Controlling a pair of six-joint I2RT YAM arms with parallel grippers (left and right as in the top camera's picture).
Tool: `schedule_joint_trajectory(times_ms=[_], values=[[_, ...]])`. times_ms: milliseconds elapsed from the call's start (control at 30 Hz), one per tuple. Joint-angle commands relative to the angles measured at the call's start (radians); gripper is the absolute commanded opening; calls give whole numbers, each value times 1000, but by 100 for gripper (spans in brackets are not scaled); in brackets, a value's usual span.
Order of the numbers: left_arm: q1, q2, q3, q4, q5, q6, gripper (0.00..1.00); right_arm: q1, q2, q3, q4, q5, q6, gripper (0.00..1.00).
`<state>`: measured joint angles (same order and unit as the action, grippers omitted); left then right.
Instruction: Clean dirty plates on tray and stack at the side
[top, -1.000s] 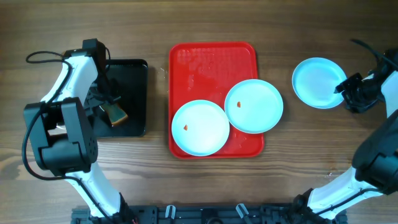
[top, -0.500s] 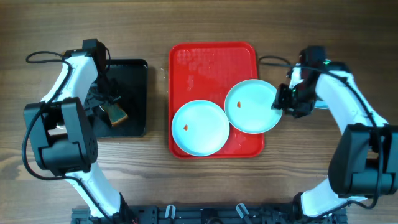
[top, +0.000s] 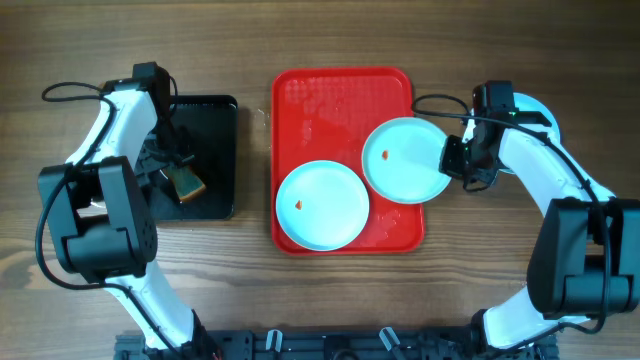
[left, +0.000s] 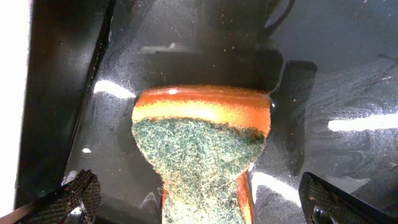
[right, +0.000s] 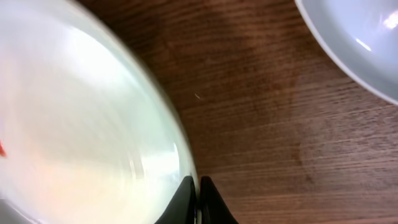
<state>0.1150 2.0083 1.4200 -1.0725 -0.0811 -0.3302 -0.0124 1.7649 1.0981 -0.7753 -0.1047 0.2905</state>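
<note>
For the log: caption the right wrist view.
Right gripper, jaws shut on rim of round pale-blue plate, above brown wooden table.

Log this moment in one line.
right hand: shut on rim of round pale-blue plate overhanging red plastic tray | left hand: open, straddling green-orange sponge in black tray

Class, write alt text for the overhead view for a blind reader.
The right hand pinches the rim of the right plate, which overhangs the red tray. A second plate lies beside it, and a sponge sits on a black tray.
</note>
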Motion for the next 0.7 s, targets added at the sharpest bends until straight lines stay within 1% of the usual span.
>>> schedule_joint_trajectory(times_ms=[0,67,200,267,300,400,500,667], values=[[-1,-18,-3,0,-6,9,100,4,-9,47,32,-46,8,4],[-1,-18,-3,0,-6,9,100,10,-9,76,97,-111,-2,4],[-1,-18,-3,0,-6,9,100,54,-5,76,211,-119,-3,4],[-1,-18,-3,0,-6,9,100,100,-3,76,278,-121,-23,4],[-1,-18,-3,0,-6,9,100,149,0,76,353,-82,-25,4],[-1,-18,-3,0,-6,9,100,196,16,76,446,-21,-2,4],[-1,-18,-3,0,-6,9,100,222,46,76,511,-22,8,4],[-1,-18,-3,0,-6,9,100,251,96,76,544,-23,56,4]])
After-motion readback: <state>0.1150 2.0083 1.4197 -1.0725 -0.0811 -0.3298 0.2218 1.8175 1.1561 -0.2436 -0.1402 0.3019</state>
